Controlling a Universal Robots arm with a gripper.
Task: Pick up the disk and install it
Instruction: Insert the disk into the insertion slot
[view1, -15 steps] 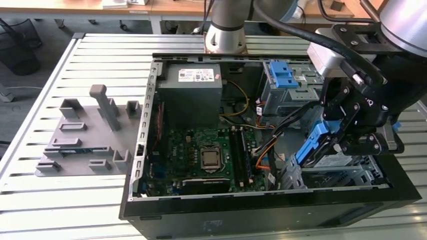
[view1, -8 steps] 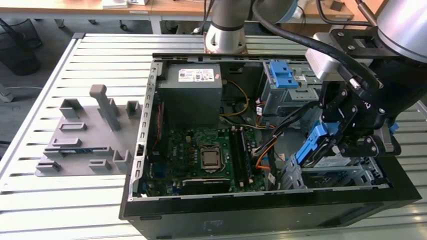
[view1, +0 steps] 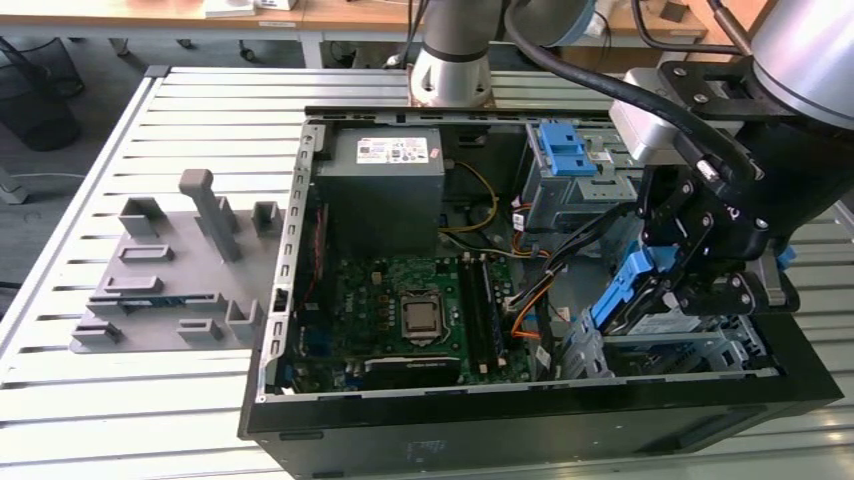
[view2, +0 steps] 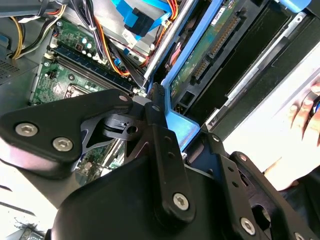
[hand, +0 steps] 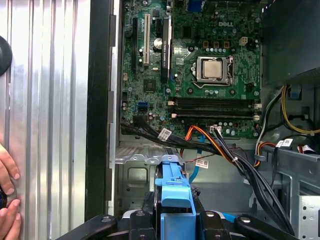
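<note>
**Disk held tilted over the drive cage of the computer case**

The disk is inside the open computer case, in the corner farthest from the power supply. It stands steeply tilted, blue bracket outward, with its lower end at the mouth of the grey drive cage. Whether it touches the cage cannot be told.

The hand is closed on the disk and grips it by the bracket. In the second wrist view a long black finger presses against the blue frame, and the green circuit side of the disk runs away from it. In the first wrist view the bracket sits between the hand's black parts.

Deeper in the case, beside the cage, lies the motherboard. A bundle of black, orange and yellow cables crosses between it and the disk.

The case lies on its side on a slatted metal bench. Outside the case, on the side away from the cage, a grey fixture with upright posts rests on the bench. A person's fingers rest on the bench just outside the case wall.
</note>
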